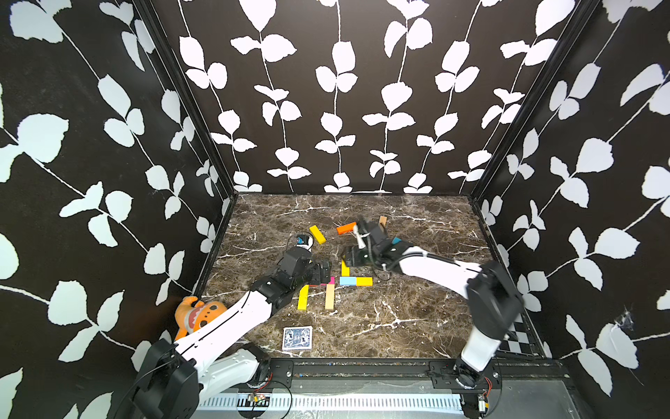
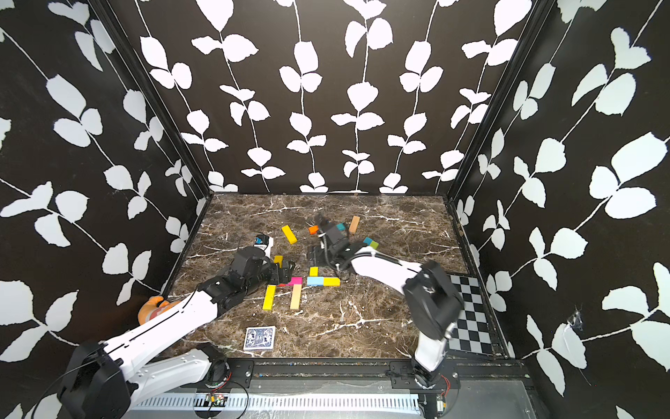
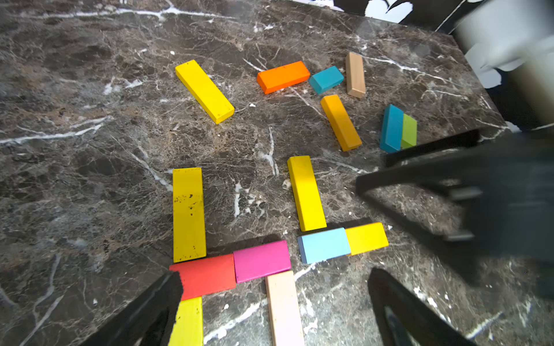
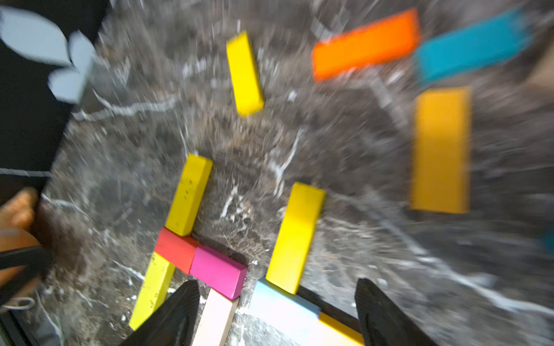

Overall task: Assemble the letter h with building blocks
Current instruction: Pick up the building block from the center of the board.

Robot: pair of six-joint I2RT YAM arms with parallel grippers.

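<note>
**Letter h laid out, both jaws wide**

The left wrist view shows the letter h [image 3: 233, 269] on the table [image 3: 90, 119]: yellow stem, red bar [image 3: 204, 275] and pink bar [image 3: 260, 260] across, pale bar [image 3: 283, 308] as leg. In both top views the left arm [image 1: 224, 326] covers much of the crossbar. The left jaws stand wide, one fingertip [image 3: 168, 287] at the red bar's end. The right jaws, also wide and empty, hang over the pale bar and a light blue bar [image 4: 281, 305].

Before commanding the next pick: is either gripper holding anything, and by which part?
Nothing is held. The left gripper and the right gripper both hover with jaws apart, no block clamped between them.
</note>
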